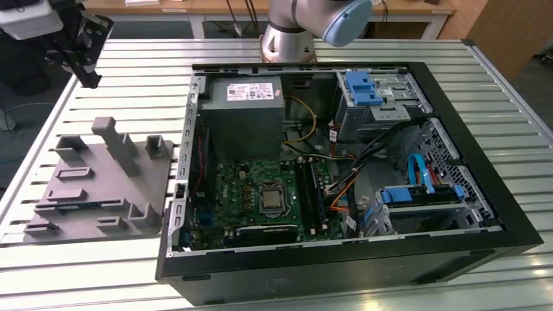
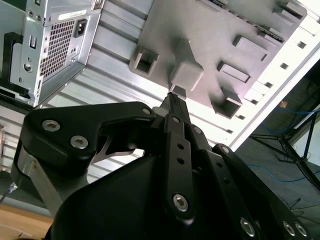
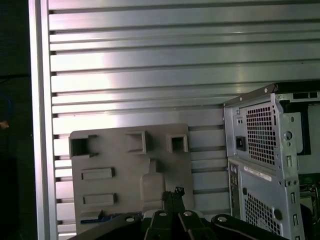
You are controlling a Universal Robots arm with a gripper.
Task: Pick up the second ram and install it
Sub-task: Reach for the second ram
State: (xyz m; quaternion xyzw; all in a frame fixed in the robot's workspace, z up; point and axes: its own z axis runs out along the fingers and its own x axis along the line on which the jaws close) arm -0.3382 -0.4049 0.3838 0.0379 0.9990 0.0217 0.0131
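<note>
**Over the bench, end effector high and clear of the tray**

Beyond the gray tray's far end in the exterior view, the end effector hung above the slatted bench; its fingers were pressed together with nothing between them; the second ram lay as a thin bluish strip in a slot near the tray's opposite end, well apart from the end effector; the open computer case stood just beside the tray.

Slatted metal bench reflects bright light. Wooden desk stands behind it. Dark floor carries blue cables.
</note>
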